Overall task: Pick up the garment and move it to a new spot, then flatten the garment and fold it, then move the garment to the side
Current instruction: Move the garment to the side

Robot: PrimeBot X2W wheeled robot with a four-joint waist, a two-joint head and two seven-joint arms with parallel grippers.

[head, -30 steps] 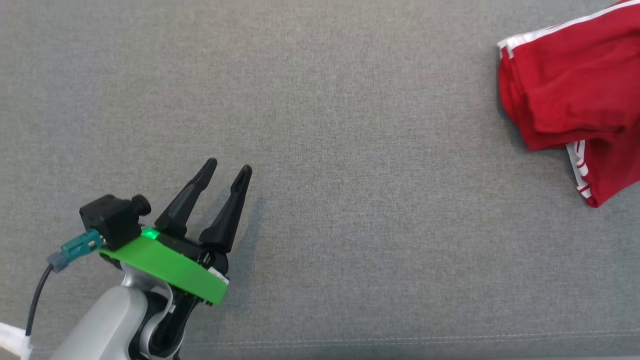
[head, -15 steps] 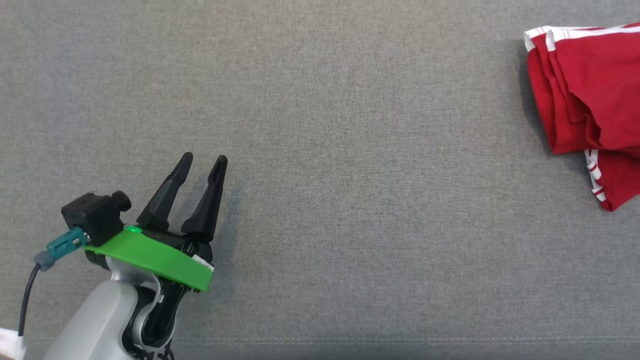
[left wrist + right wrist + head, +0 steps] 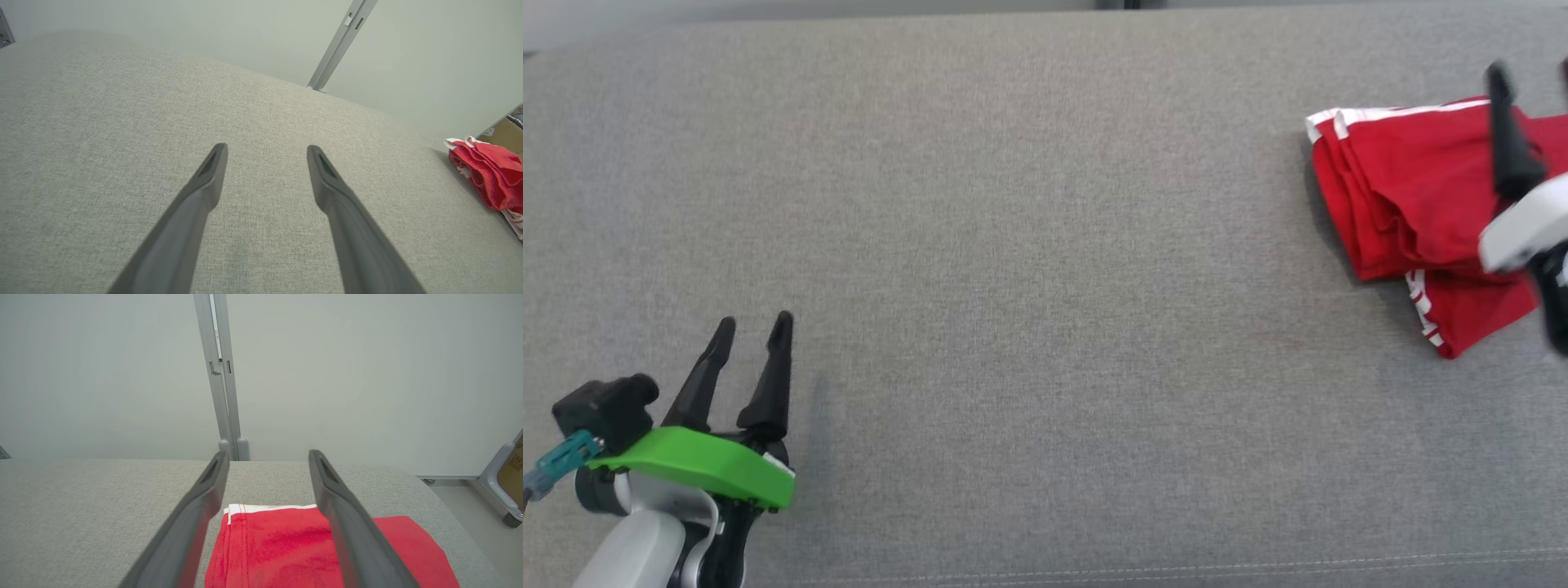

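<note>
Garment (image 3: 1401,204) lay near the counter's (image 3: 1045,245) right end, folded into a compact red stack with white stripes along the hems, its layers a little uneven and one corner sticking out below. Right end effector (image 3: 268,457) hovered just above it, fingers spread wide and empty, likely because the piece was already set aside. Left end effector (image 3: 756,320), also wide and empty, idled well apart at the near left, out of the way
</note>
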